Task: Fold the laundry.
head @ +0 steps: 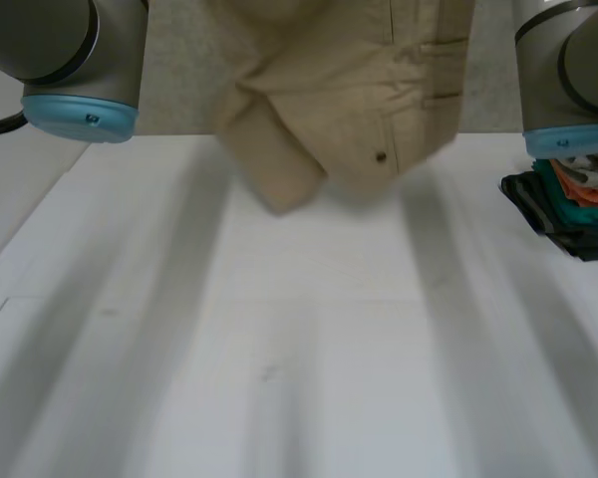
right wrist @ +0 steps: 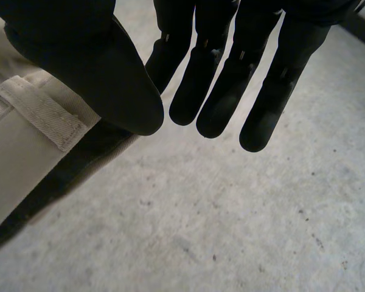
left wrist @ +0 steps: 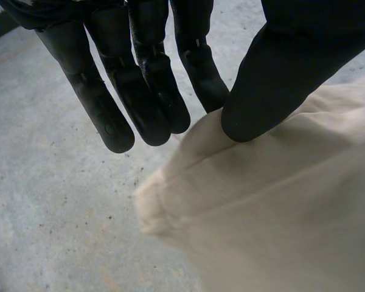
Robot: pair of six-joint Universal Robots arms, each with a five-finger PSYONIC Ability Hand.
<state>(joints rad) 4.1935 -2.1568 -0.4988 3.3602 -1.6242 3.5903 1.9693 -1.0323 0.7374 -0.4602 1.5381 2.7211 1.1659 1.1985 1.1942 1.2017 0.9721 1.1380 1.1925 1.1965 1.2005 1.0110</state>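
Beige trousers (head: pixel 349 100) hung above the table's (head: pixel 299 349) far edge. The left hand (left wrist: pixel 292 67) pinched one edge between thumb and straight fingers, while the right hand (right wrist: pixel 79 55) pinched the waistband likewise.

A robotics lab or test station was indicated, not a home. Two machine arms with grey joints and light-blue caps, the left arm (head: pixel 70 60) at the upper left and the right arm (head: pixel 568 70) at the upper right, were seen over a plain white table (head: pixel 279 378). A bare grey speckled wall (head: pixel 179 90) was seen beyond it. A beige garment (head: pixel 349 90) at the upper centre and a pile of folded clothes (head: pixel 568 204) at the right edge were seen amid this equipment.
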